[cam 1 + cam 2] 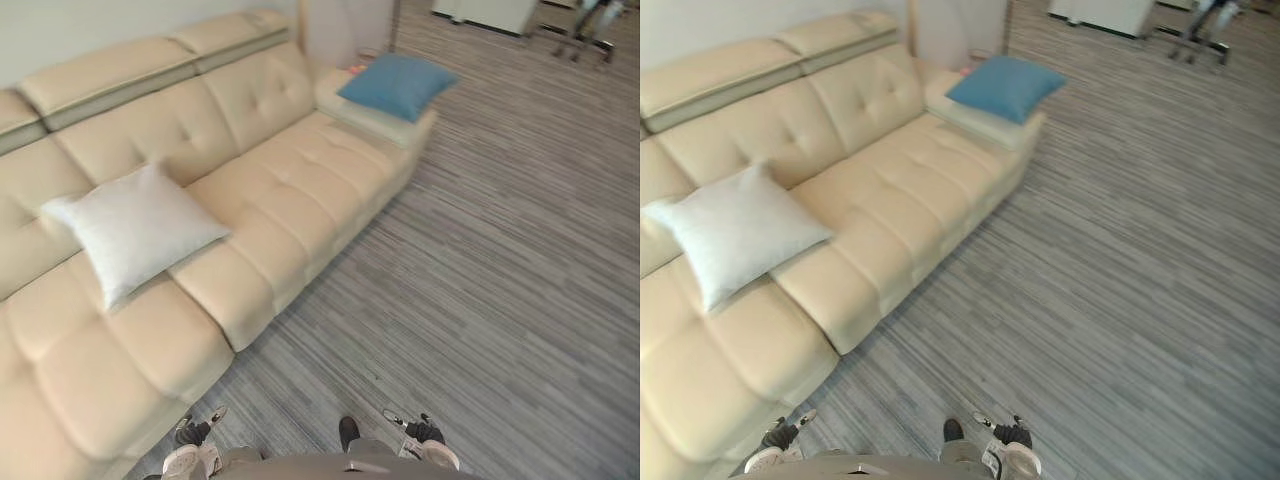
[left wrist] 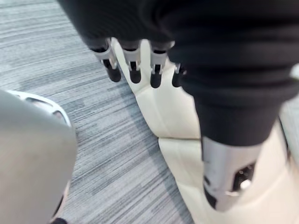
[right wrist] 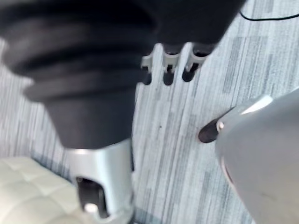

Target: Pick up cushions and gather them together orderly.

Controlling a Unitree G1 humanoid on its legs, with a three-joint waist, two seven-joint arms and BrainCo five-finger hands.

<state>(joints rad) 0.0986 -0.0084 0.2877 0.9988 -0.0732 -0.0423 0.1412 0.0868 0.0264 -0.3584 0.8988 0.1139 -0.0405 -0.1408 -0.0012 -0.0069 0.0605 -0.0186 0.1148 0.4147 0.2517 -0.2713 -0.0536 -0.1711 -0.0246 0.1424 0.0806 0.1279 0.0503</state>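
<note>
A white cushion [image 1: 133,229] leans against the backrest of the cream sofa [image 1: 290,190] toward its left end. A blue cushion [image 1: 397,84] lies on the sofa's far right armrest. My left hand [image 2: 140,65] hangs over the carpet by the sofa's front edge, fingers straight and holding nothing. My right hand [image 3: 170,65] hangs over the carpet with fingers straight and nothing in them, the thumb [image 3: 100,186] apart.
Grey striped carpet [image 1: 500,280] spreads to the right of the sofa. A chair base and a person's legs [image 1: 590,25] show at the far top right. A white cabinet [image 1: 485,12] stands at the back.
</note>
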